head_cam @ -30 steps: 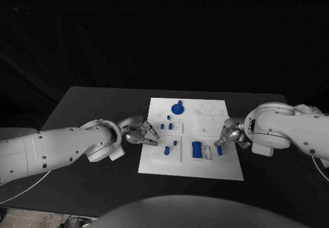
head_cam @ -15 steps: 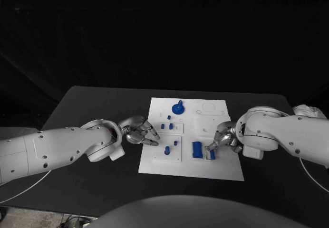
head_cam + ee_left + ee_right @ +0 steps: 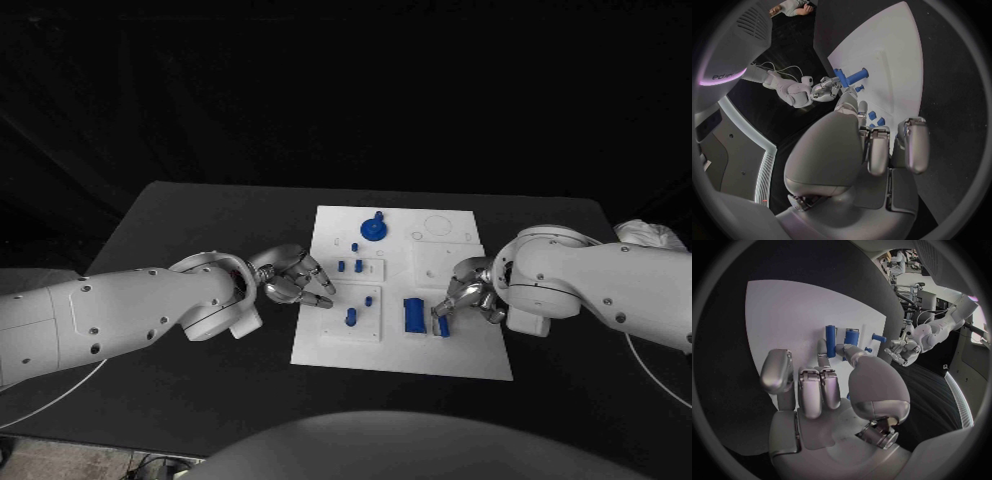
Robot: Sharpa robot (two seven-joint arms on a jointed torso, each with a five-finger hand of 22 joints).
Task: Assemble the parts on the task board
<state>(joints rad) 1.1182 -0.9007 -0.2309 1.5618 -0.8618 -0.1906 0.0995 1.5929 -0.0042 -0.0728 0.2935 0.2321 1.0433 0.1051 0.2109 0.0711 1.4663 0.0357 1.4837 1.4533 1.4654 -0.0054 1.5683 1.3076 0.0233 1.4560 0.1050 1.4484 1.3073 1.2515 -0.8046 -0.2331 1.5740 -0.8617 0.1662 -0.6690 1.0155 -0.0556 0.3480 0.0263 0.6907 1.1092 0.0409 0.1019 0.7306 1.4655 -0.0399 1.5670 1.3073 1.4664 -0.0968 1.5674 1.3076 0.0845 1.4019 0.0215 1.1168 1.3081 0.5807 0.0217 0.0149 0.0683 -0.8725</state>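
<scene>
Your task board [image 3: 433,345], a flat white plate, lies in the middle of the matte black worktop [image 3: 202,215], with bare dark surface open on both sides and at the far edge. Your left hand [image 3: 293,278], silver and jointed, hangs just off the board's left edge, fingers curled in and grasping nothing, and there's open worktop behind it.

Your right hand [image 3: 462,295] is over the board's right portion, fingers bent down onto a slim blue part [image 3: 444,325]. From the right wrist, its fingertips [image 3: 822,349] sit at the end of that part [image 3: 831,334], beside the broad blue block [image 3: 851,336]; whether it truly grips the piece I cannot tell.

On the board you've got the broad blue block [image 3: 415,315] standing in its recess near the middle. A round blue knob [image 3: 374,229] sits up by the far edge, and small blue pegs [image 3: 349,266] stand in a raised white holder, with another peg [image 3: 351,317] in the holder nearer you.
</scene>
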